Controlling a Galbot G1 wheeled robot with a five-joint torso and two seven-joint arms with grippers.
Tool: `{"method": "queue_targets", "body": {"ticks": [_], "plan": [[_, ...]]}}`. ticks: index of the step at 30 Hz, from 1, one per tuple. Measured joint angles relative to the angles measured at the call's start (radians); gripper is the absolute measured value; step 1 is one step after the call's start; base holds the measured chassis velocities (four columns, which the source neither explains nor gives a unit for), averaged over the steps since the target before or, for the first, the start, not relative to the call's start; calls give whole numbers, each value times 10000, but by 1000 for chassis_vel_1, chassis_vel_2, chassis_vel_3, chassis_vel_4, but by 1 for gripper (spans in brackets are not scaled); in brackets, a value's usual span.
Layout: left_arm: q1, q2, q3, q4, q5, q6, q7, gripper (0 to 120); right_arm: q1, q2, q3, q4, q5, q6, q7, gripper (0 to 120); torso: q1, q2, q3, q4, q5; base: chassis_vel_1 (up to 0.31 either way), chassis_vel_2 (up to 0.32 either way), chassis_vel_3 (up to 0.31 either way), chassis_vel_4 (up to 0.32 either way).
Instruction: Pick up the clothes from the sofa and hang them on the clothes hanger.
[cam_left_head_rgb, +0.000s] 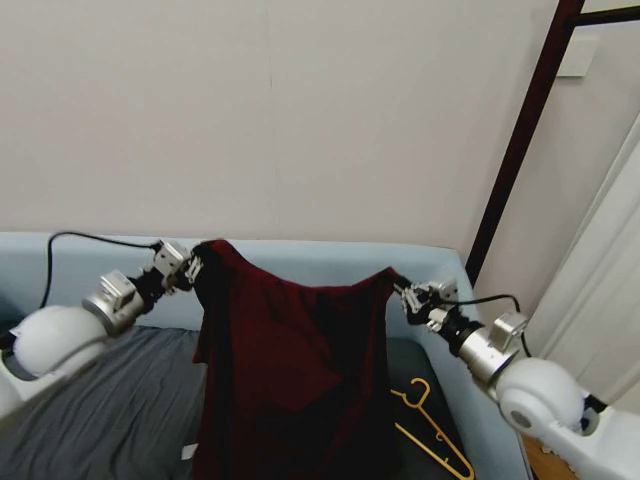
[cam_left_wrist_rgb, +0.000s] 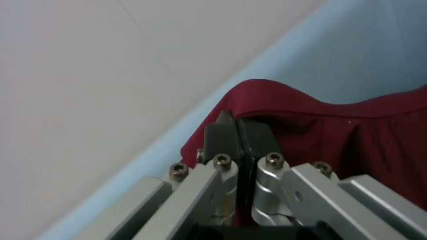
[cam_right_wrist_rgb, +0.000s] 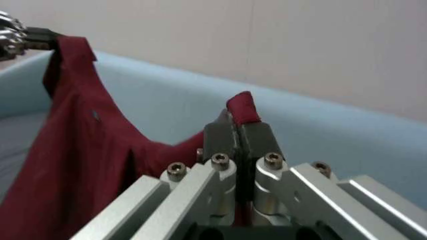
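From the left, the left gripper is pinching one top corner of the red garment, at about ten o'clock of the cloth. Its fingers are pressing together on a fold of the fabric. Beneath that arm the grey seat cushion of the sofa is lying bare.

In the middle, the garment is hanging spread between the two arms. Its top edge is sagging in a shallow curve in front of the pale blue backrest, and its body is draping down towards six o'clock. I cannot tell whether the hem is clear of the seat.

At about two o'clock of the cloth, the right gripper is clamping the other top corner, with its fingers closing on a small tuft of red. Below it, at about four o'clock, a yellow hanger is lying on the sofa seat, apart from the garment. A dark pole is rising at the far right.

As I judge it, the pick-up is largely done and the garment is being held open. The hanger is lying untouched, so getting the garment onto it is still to do.
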Motion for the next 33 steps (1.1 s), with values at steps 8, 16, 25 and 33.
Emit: {"method": "queue_targets", "body": {"ticks": [8,16,25,33], "plan": [[258,-1553,1358,2066,1245,-707,-49,0,-414,1431,-1071,-2138,-1406,497,-160,0,1,0,0,2,-5,0,0,0,0],[735,-2545,1256,3613,2029,-1139,-22,0,-647,2270,-1331,-3889,-2052,760,-212,0,0,0,-2,0,-1,0,0,0,0],[1507,-3064,534,4053,2293,-1245,-17,0,-938,2521,-1402,-4460,-2464,885,-374,0,-1,0,-2,1,-2,0,0,0,0],[1531,-3284,166,4334,2331,-1198,-64,0,-1493,1969,-1396,-4092,-3214,1138,-557,20,0,1,-2,3,-4,0,0,0,0]]}}
